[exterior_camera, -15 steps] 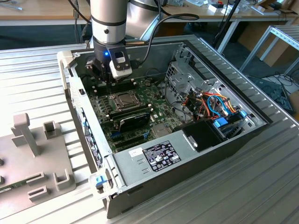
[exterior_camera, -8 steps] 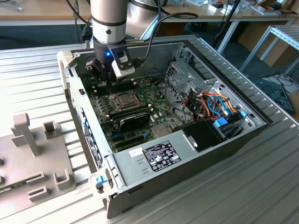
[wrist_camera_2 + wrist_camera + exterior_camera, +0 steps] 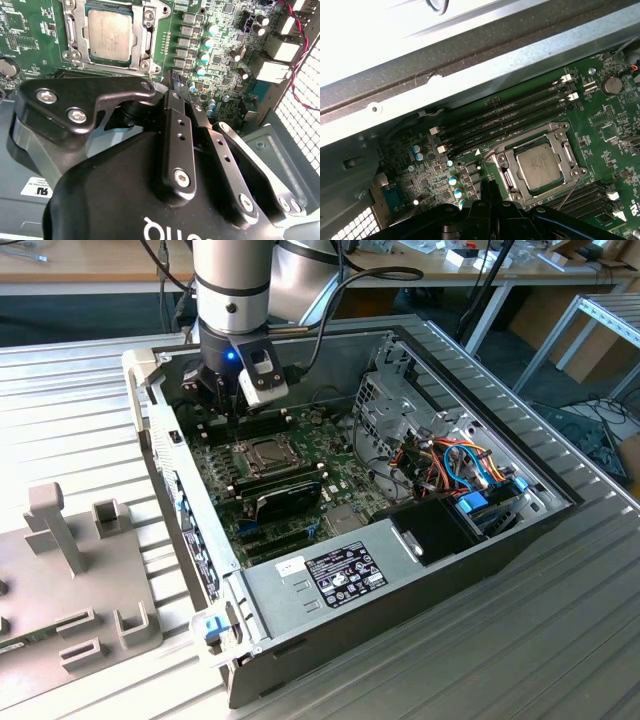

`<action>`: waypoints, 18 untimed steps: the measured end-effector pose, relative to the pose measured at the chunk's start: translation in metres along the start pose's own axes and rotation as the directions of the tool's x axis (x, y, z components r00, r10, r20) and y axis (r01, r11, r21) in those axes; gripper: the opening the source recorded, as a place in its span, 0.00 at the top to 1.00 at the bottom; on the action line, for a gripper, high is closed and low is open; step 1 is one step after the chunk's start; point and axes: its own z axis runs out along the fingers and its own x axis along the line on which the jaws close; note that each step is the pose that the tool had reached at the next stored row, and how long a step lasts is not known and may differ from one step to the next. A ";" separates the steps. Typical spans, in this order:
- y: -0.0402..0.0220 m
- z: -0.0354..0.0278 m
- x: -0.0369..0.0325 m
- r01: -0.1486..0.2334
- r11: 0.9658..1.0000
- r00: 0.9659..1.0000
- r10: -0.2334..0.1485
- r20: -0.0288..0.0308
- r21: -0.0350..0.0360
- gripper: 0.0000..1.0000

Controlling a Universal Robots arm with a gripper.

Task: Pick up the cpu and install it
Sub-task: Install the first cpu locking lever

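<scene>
The cpu (image 3: pixel 268 451) lies flat inside the metal socket frame (image 3: pixel 247 453) on the green motherboard (image 3: pixel 222 478) of the open computer case. Its dull silver top is uncovered in both wrist views (image 3: pixel 110 35) (image 3: pixel 538 165). My gripper (image 3: pixel 224 408) hangs above the board just beyond the socket, toward the case's far wall, and is apart from the cpu. Its black fingers (image 3: pixel 176 107) meet at their tips with nothing between them. In the first wrist view the gripper (image 3: pixel 489 189) points down at small capacitors beside the socket frame (image 3: pixel 506 176).
Long black memory slots (image 3: pixel 510 117) run beside the socket. A black shroud (image 3: pixel 285 502), a power supply (image 3: pixel 330 575) and a drive cage with cables (image 3: pixel 450 465) fill the case. The case wall (image 3: pixel 470 55) rises close behind the gripper. A grey fixture (image 3: pixel 75 570) stands at the exterior view's left.
</scene>
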 end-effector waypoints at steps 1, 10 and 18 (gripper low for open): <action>0.0001 0.0000 0.0000 0.000 1.000 1.000 0.000 0.000 0.000 0.89; 0.0001 0.0000 0.0004 0.000 1.000 1.000 0.000 -0.001 -0.002 0.89; 0.0000 0.0000 0.0010 -0.001 1.000 1.000 0.001 -0.008 -0.019 0.89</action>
